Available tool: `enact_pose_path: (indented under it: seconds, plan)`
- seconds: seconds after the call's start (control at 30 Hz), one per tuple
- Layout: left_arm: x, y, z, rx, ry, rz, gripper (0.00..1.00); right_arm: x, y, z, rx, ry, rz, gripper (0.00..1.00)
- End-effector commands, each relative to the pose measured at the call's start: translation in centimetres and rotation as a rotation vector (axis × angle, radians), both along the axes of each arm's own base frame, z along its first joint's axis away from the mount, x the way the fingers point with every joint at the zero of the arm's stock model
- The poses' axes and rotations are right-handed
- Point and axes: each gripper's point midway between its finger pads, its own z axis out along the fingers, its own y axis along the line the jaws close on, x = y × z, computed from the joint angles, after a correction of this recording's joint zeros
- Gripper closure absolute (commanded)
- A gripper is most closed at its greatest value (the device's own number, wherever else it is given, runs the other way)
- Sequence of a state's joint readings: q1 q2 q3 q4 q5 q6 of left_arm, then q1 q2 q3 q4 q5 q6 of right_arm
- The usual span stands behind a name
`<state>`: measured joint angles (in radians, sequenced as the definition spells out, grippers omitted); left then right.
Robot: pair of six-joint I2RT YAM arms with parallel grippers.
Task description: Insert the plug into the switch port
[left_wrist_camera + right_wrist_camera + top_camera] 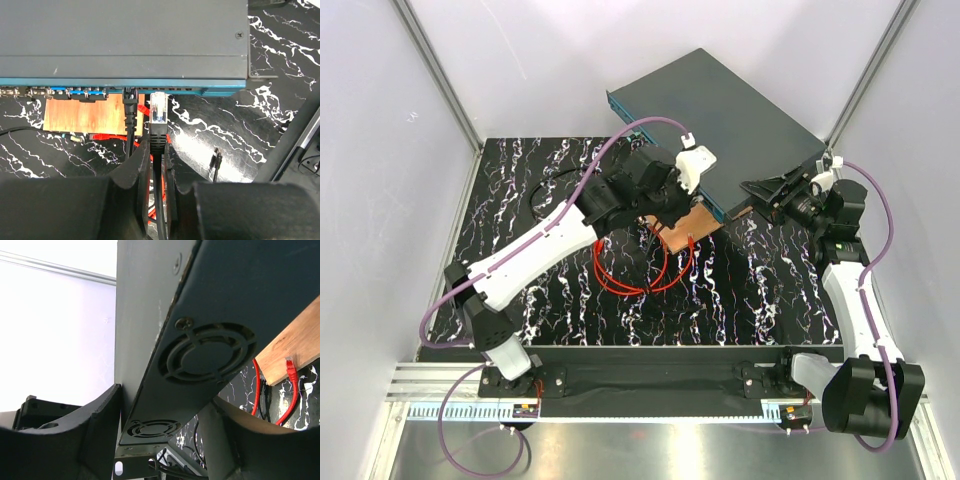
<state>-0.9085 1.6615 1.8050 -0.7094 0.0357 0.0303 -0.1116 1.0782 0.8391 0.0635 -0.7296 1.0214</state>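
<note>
The dark-grey switch (720, 115) has a teal front face (220, 91) with a row of ports (75, 92). My left gripper (158, 146) is shut on a black cable's boot. Its clear plug (158, 107) points at the front face, just short of it. A second black cable (129, 100) is plugged in to its left. The red cable (620, 282) loops on the mat. Its red plug (290, 371) lies free by the wooden board (292, 345). My right gripper (165, 407) clamps the switch's fan side (205, 357) at the right corner (767, 197).
The wooden board (85, 114) lies under the switch's front edge on the black marbled mat (750, 290). White walls and metal frame posts enclose the cell. The left arm (540, 245) reaches across the mat's middle.
</note>
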Motion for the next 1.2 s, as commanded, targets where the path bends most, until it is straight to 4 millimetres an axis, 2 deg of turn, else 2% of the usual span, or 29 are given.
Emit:
enact_pose_path:
  seconds: [0.0, 0.17, 0.37, 0.4, 0.47, 1.0, 1.17]
  plan:
    - [1.1, -0.4, 2.6, -0.039, -0.070, 0.014, 1.00, -0.1, 0.3, 2.5, -0.034, -0.121, 0.031, 0.58]
    - [1.2, -0.6, 2.0, -0.020, -0.057, 0.017, 1.00, 0.0, 0.3, 2.2, -0.034, -0.116, 0.034, 0.74]
    - [1.9, -0.4, 2.3, -0.024, -0.071, 0.057, 1.00, 0.0, 0.4, 2.0, -0.035, -0.114, 0.037, 0.87]
    - [2.0, -0.4, 2.5, -0.031, -0.067, 0.068, 1.00, -0.1, 0.4, 2.1, -0.036, -0.116, 0.037, 0.95]
    - [2.2, -0.3, 2.5, -0.037, -0.062, 0.077, 1.00, -0.1, 0.4, 2.1, -0.036, -0.119, 0.039, 0.99]
    - [1.6, -1.6, 1.8, -0.076, 0.037, 0.064, 1.00, -0.2, 0.5, 2.0, -0.035, -0.124, 0.043, 1.00]
    - [1.6, -2.4, 2.7, -0.136, 0.062, 0.026, 1.00, -0.4, 0.5, 1.7, -0.035, -0.124, 0.049, 1.00]
